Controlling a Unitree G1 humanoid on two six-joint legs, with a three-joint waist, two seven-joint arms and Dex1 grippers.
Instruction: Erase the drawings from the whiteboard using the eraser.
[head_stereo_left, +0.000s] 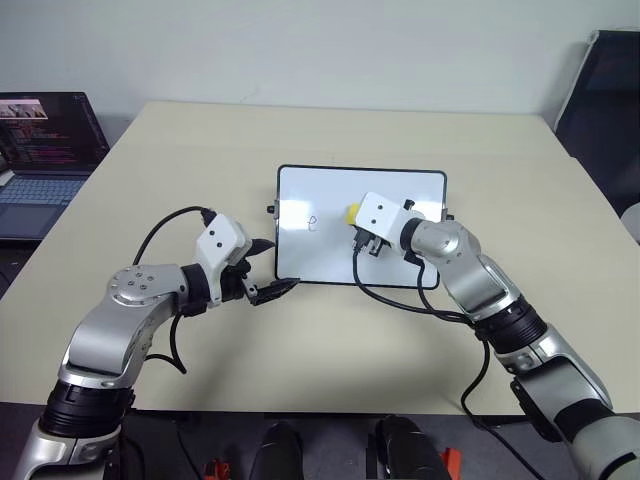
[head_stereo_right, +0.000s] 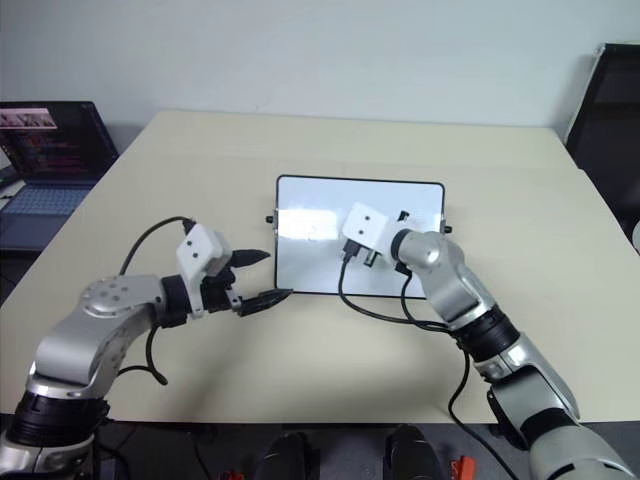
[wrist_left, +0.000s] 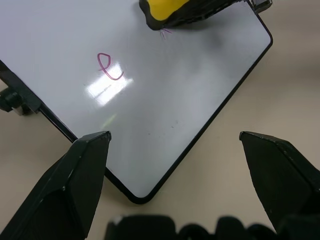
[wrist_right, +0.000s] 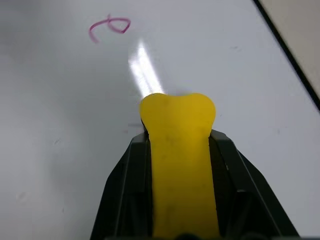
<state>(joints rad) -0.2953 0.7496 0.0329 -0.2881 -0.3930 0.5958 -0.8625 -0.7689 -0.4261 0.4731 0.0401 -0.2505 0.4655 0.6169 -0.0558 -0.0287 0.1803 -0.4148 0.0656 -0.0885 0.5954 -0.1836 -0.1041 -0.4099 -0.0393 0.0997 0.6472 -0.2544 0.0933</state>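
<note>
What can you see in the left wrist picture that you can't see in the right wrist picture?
Left wrist view alone: the left gripper with its black fingers spread open, the whiteboard's rounded corner, a knob on the frame, the tan table, and a bit of purple mark poking out beside the eraser. Right wrist view alone: the right gripper from behind, shut on the eraser. Both: the whiteboard, the yellow eraser, the loop drawing and a glare patch.

Even bright indoor light, white glare patches on the glossy whiteboard (wrist_left: 165, 100), right gripper (wrist_right: 177, 150) fingers softly blurred.
</note>
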